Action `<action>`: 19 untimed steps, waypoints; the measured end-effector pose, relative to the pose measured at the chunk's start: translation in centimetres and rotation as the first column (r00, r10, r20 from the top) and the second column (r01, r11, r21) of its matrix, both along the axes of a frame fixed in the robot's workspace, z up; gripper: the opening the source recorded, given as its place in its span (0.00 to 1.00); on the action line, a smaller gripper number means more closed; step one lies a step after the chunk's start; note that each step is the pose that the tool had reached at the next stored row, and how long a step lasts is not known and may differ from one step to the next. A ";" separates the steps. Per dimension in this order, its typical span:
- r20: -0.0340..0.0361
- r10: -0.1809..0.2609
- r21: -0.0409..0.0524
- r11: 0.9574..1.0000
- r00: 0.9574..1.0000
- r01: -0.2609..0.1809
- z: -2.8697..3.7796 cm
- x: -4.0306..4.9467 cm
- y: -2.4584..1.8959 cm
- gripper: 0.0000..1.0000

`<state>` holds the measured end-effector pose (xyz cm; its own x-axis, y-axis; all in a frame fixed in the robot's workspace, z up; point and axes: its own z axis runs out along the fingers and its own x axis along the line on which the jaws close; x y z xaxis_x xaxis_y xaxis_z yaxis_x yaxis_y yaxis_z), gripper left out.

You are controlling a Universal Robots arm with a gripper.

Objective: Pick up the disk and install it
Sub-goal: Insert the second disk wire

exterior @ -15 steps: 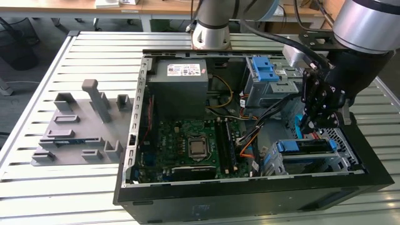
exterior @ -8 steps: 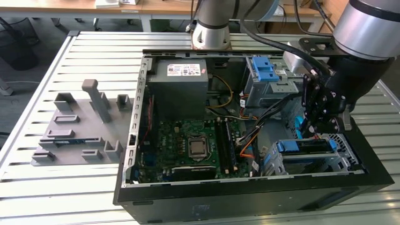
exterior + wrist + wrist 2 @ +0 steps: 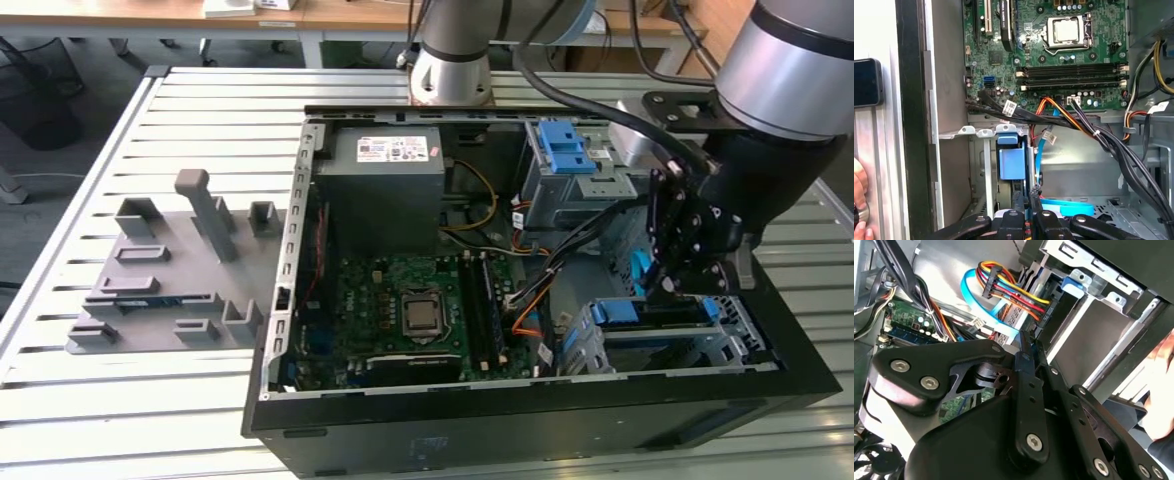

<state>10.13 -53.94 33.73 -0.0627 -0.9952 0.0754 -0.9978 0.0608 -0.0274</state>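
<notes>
The disk (image 3: 654, 312) sits in the lower drive cage (image 3: 737, 338) at the front of the open computer case, on the exterior view's right. Only the blue bracket edge of the disk (image 3: 1074, 206) shows; its metal face is hidden. My gripper (image 3: 671, 290) hangs straight over that edge with its fingers nearly closed. In the first wrist view, the gripper (image 3: 1027, 192) (image 3: 1029, 342) has its tips right at the blue edge. Whether they touch the edge I cannot tell.
Bundled cables (image 3: 1094, 132) cross close to the fingers, above the motherboard (image 3: 400, 310). A pale blue plastic piece (image 3: 1011, 162) stands in the neighbouring cage slot. An upper cage with a blue latch (image 3: 567, 150) and the power supply (image 3: 387, 170) stand behind. A person's hand (image 3: 858, 200) rests outside the case.
</notes>
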 end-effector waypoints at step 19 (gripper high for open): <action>-0.001 0.000 0.000 1.000 1.000 0.000 -0.66 0.48 -0.14 0.16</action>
